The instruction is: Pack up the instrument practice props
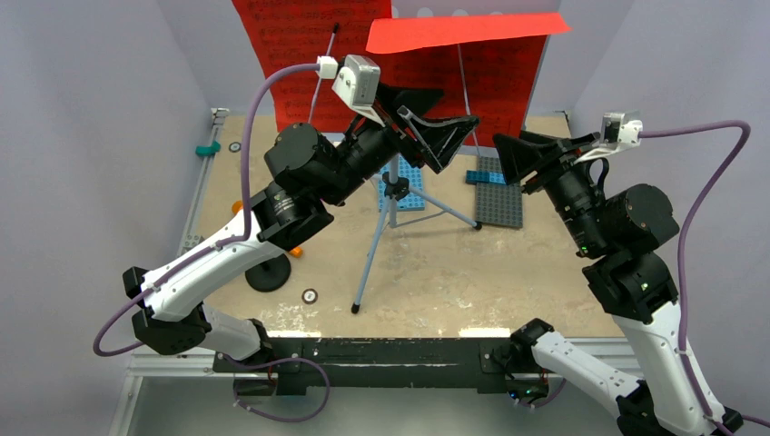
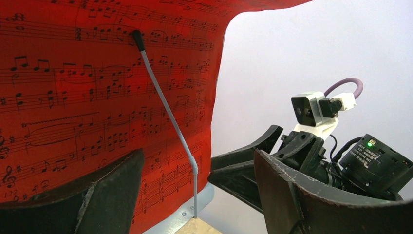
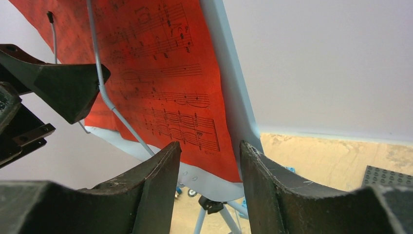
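The pale-blue music stand (image 1: 390, 204) stands at mid-table on tripod legs, with red sheet-music pages (image 1: 300, 64) on its desk. One red page (image 1: 463, 32) curls forward over the top. My left gripper (image 1: 459, 107) is open and empty, in front of the pages (image 2: 97, 97) near a wire page holder (image 2: 165, 112). My right gripper (image 1: 508, 159) is open, and in the right wrist view (image 3: 209, 148) the stand's lower right corner (image 3: 234, 97) lies in line with the gap between the jaws. The microphone's black round base (image 1: 269, 272) shows under my left arm; its orange part is mostly hidden.
A blue studded plate (image 1: 404, 193) and a grey one (image 1: 499, 204) lie behind the tripod, with a small blue brick piece (image 1: 478, 177) on the grey one. A teal object (image 1: 209, 148) sits at the far left edge. Grey walls close in on three sides.
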Robot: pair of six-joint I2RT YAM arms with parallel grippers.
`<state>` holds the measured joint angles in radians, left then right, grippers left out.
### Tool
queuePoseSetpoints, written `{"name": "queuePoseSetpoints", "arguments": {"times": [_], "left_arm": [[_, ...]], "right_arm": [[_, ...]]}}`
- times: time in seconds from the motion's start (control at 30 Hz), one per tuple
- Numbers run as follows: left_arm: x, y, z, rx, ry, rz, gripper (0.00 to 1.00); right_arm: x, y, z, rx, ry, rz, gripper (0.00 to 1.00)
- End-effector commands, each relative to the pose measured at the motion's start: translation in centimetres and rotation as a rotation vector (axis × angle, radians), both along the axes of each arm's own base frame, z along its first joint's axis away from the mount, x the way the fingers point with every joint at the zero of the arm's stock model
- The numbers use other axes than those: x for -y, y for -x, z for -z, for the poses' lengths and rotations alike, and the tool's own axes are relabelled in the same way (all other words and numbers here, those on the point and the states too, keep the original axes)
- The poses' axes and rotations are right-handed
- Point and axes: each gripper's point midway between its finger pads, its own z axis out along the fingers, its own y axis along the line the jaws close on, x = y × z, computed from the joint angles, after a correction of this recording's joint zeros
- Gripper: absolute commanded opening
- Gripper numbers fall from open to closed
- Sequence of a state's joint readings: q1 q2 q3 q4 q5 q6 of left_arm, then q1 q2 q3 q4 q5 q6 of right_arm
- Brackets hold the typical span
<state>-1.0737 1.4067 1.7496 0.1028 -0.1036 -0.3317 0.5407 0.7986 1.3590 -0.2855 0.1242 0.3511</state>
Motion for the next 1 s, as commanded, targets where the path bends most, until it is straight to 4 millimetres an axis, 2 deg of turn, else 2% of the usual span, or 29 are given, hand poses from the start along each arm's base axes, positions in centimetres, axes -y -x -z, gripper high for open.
{"name": "queuePoseSetpoints", "arguments": {"times": [0.0, 0.13, 0.5, 0.83, 0.97], "left_arm": [[-0.6, 0.6, -2.3, 0.026, 0.051, 0.024, 0.85], [-0.3, 0.6, -2.4, 0.031, 0.048, 0.033, 0.84], [0.3, 0.3, -2.6, 0.043, 0.041, 0.041, 0.78], [0.8, -0.6, -2.3, 0.043, 0.034, 0.026, 0.63], [1.0, -0.9, -2.4, 0.047, 0.042, 0.021, 0.52]], "right_arm": [[0.9, 0.1, -1.6, 0.027, -0.025, 0.033, 0.51], [0.4, 0.0, -1.5, 0.029, -0.021, 0.013, 0.46], [-0.3, 0.1, -2.1, 0.059, -0.016, -0.018, 0.20], [0.0, 0.3, -2.2, 0.073, -0.002, -0.013, 0.08], [0.0, 0.3, -2.0, 0.071, 0.007, -0.007, 0.01]]}}
